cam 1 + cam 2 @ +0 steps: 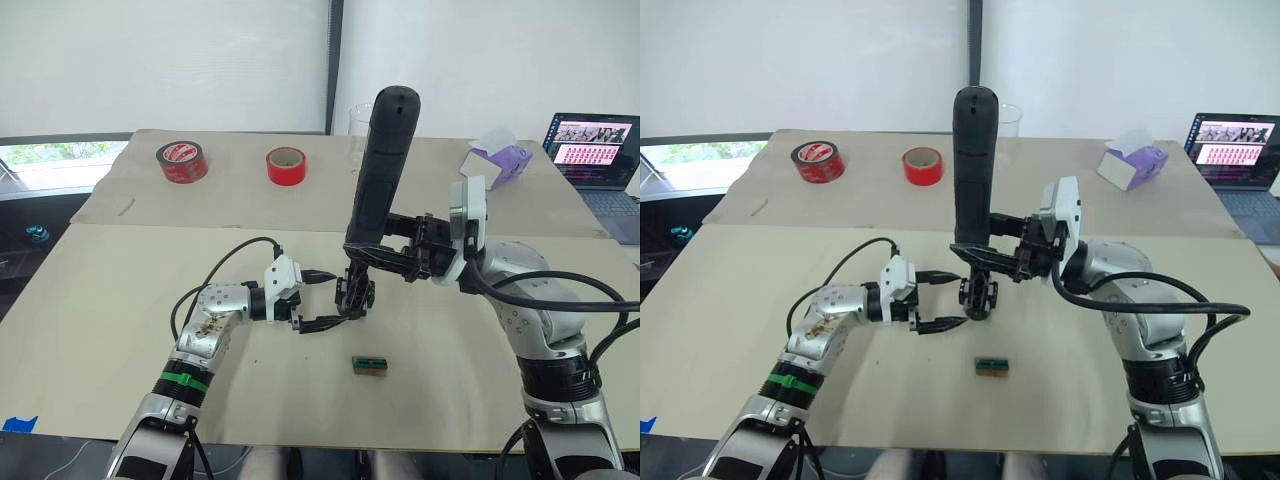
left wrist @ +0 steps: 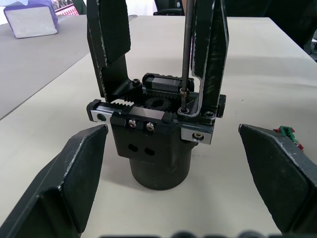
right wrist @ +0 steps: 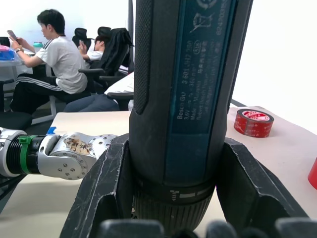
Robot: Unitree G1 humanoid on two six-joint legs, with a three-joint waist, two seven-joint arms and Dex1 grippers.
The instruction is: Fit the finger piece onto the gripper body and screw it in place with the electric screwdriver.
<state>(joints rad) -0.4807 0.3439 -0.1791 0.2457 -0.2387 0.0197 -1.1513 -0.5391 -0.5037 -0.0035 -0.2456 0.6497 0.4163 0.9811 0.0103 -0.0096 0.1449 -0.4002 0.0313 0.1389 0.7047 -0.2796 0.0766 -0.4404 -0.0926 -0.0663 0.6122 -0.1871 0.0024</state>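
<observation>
I have the right gripper (image 1: 385, 255) closed around the electric screwdriver (image 1: 380, 165), its two black fingers pressed against the barrel low down near the collar; the tool stands almost upright, rounded end up, with its thin metal bit reaching down into the gripper body (image 2: 156, 134); in the left wrist view the bit tip sits at a screw on the top face, right beside the bent foot of the finger piece (image 2: 208, 54), which stands upright on the body next to a second black finger; the body itself stands on the table (image 1: 120, 300) roughly at the centre of the near board, well away from every edge. My left gripper (image 1: 950, 298) is wide open, one finger on each side of the body and neither touching it (clear gaps show on both sides in the wrist view); a small green-brown block (image 1: 369, 365) lies just toward me from the body, close by the left fingers' sweep. The far board carries two rolls of red tape (image 1: 182, 161), a tissue box (image 1: 497, 163) and a laptop (image 1: 592, 150) at its right rim; the near board's left half lies open for moving.
</observation>
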